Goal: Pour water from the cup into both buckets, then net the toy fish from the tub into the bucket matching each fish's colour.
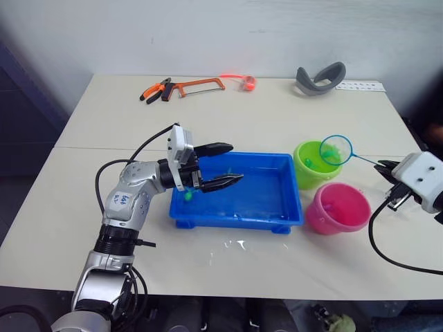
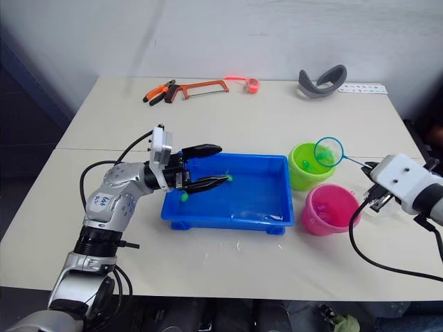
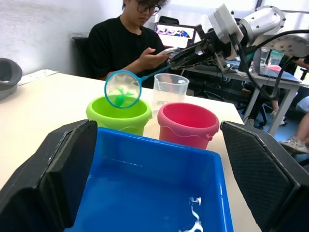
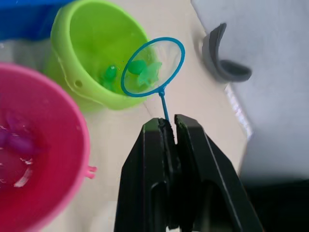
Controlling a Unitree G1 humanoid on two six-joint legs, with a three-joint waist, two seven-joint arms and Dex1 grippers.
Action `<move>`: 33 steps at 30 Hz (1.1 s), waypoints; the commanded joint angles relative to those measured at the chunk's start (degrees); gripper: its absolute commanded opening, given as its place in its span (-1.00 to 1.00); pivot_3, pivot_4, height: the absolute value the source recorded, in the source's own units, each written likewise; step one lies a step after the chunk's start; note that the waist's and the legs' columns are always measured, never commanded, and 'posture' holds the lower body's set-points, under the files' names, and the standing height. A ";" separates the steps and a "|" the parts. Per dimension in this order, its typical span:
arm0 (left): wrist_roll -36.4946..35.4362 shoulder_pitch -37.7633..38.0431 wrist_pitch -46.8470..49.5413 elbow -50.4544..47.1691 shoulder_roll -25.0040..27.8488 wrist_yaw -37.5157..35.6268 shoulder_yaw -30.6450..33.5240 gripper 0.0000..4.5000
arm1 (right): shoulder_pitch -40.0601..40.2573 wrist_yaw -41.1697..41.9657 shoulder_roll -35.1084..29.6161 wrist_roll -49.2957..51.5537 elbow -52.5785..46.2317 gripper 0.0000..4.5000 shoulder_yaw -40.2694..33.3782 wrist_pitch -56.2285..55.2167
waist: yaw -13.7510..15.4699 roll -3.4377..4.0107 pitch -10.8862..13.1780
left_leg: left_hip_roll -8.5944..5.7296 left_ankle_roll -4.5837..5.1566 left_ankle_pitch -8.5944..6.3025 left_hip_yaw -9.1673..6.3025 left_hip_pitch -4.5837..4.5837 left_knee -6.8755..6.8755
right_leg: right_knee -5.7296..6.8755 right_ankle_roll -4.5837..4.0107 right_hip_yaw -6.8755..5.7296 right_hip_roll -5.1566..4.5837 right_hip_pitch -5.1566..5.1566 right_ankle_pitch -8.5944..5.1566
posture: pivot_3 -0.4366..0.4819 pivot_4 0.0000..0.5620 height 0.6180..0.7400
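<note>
1. The right gripper [image 4: 169,126] had its fingers clamped on the thin handle of the net [image 4: 153,66], holding the blue hoop above the rim of the green bucket [image 1: 313,164].
2. A green toy fish [image 4: 146,71] lay in the mesh of the net; at least one more green fish [image 4: 110,73] sat inside the green bucket.
3. The pink bucket [image 1: 338,207] stood just beside the green one, nearer the robot, with water and dark pink shapes in its bottom.
4. The blue tub [image 1: 237,191] rested on the pale surface [image 1: 104,131], to the left of both buckets, holding shallow water.
5. The left gripper [image 1: 225,166] hovered over the tub's left end with its fingers spread apart, holding nothing; a small green fish [image 1: 187,196] lay in the tub below it.
6. The clear cup [image 3: 169,91] stood behind the buckets in the left wrist view.
7. A person in black [image 3: 126,41] sat beyond the surface, looking at a phone.
</note>
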 commanded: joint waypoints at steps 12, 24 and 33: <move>-0.57 0.65 -0.47 -1.07 3.68 -2.06 1.98 0.97 | -4.42 -20.01 -6.89 -24.07 13.76 -1.00 3.39 -32.61 | -0.20 0.01 0.00 | 0.15 -0.13 0.05 0.04 0.10 -0.04 | 0.00 -0.04 0.32 0.24 0.01 -0.02 | -0.05 -0.47 1.00; -5.94 11.93 -3.17 -0.25 13.93 -6.72 16.20 0.97 | -7.54 4.76 -3.73 41.59 -15.78 -1.00 5.95 23.52 | -0.32 0.05 0.03 | 0.38 -0.12 0.02 -0.11 0.11 0.00 | 0.01 -0.17 0.23 -0.01 0.05 -0.02 | -0.05 -0.47 1.00; -6.43 19.70 -2.93 -4.70 17.54 -4.38 20.97 0.97 | -19.71 -1.59 -5.46 52.21 -18.82 -1.00 18.02 55.27 | -0.05 0.03 0.02 | 0.07 0.09 -0.15 -0.22 0.06 0.00 | -0.28 -0.21 0.02 -0.67 0.01 -0.04 | -0.05 -0.47 1.00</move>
